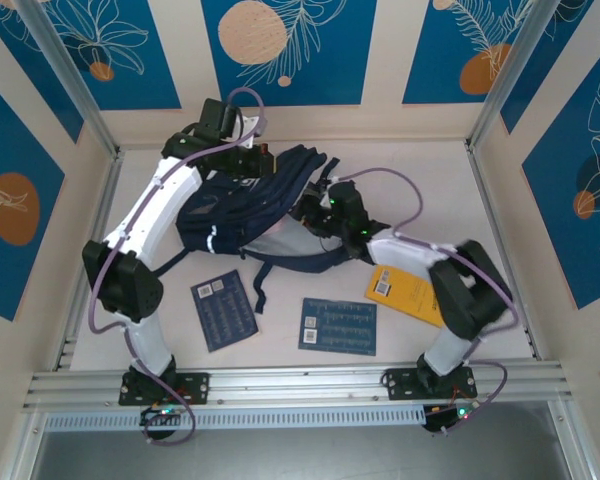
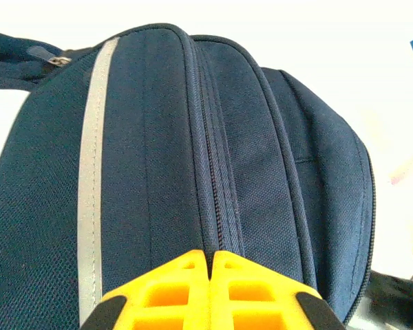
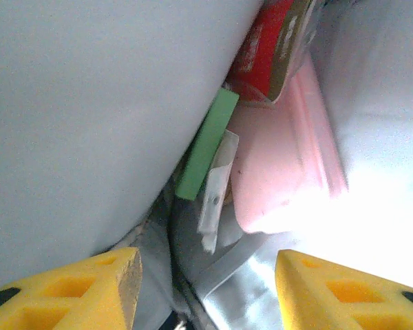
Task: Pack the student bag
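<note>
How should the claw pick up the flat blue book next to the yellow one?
Try its right short edge, with the right claw coming down from above at a low slant. The blue book lies flat on the table and looks thin, so there are no tall sides to pinch; one edge likely has to be tipped up first.

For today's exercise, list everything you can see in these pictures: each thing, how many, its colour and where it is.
bag: 1, navy, middle of the table
cards: 2, dark blue, flat on the table on the near side of the bag, the second at
book: 1, yellow, table right, partly under the right arm
pink item: 1, pink, inside the bag
green item: 1, green, inside the bag
red item: 1, red, inside the bag
table: 1, white
left gripper: 1, yellow fingers, shut, at the bag's top
right gripper: 1, yellow fingers, open, in the bag's mouth
</note>
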Robot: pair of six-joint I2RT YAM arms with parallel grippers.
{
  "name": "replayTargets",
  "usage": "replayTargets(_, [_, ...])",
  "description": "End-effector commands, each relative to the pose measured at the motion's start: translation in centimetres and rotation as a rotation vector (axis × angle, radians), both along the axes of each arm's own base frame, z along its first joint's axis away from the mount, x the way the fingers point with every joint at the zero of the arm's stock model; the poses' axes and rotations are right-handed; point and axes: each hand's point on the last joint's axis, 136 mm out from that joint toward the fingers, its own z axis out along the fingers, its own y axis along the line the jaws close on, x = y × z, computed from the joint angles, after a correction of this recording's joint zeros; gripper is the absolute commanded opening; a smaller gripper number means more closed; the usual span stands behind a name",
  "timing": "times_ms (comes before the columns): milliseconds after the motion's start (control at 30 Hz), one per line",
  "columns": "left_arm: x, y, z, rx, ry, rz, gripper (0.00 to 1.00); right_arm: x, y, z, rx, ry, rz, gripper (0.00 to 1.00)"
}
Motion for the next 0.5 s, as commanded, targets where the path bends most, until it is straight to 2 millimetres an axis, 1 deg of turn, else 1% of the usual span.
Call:
replayTargets(0, [3.5,0.5,-0.8,0.02,-0.061,0.056,0.0,-2.1,-6.4,-2.7,-0.263,0.055,-0.153,0.56])
replayTargets(67, [4.0,0.0,-2.0,0.11,-0.075,0.047,0.0,-3.8,-10.0,-3.1,-0.353,0.083,-0.251,0.58])
replayTargets(133, [4.2,-0.9,-2.9,0.168,-0.083,0.025,0.0,-5.2,-12.6,-2.9,-0.419,0.073,-0.308,0.6])
replayTargets(167, [4.2,-1.4,-3.5,0.171,-0.072,0.013,0.0,-5.9,-13.8,-2.8,-0.449,0.07,-0.333,0.61])
replayTargets(233, [4.1,-2.3,-4.4,0.146,-0.036,0.001,0.0,-7.2,-15.2,-2.3,-0.492,0.045,-0.333,0.61])
replayTargets(267, [4.0,-2.6,-4.8,0.139,-0.019,0.001,0.0,-7.8,-15.6,-2.0,-0.503,0.028,-0.319,0.61])
replayTargets(300, [3.7,-2.8,-4.9,0.137,-0.01,0.001,0.07,-8.4,-15.5,-1.7,-0.511,0.011,-0.289,0.6])
replayTargets(367, [2.8,-3.4,-4.9,0.118,0.003,-0.006,0.35,-9.5,-14.8,-0.8,-0.511,-0.035,-0.19,0.6])
replayTargets(433, [1.9,-3.5,-4.0,0.083,0.001,-0.007,0.51,-10.6,-14.6,0.0,-0.526,-0.061,-0.129,0.6])
replayTargets(467, [1.3,-3.3,-3.5,0.069,0.002,0.002,0.56,-11.1,-14.3,0.5,-0.538,-0.089,-0.098,0.6])
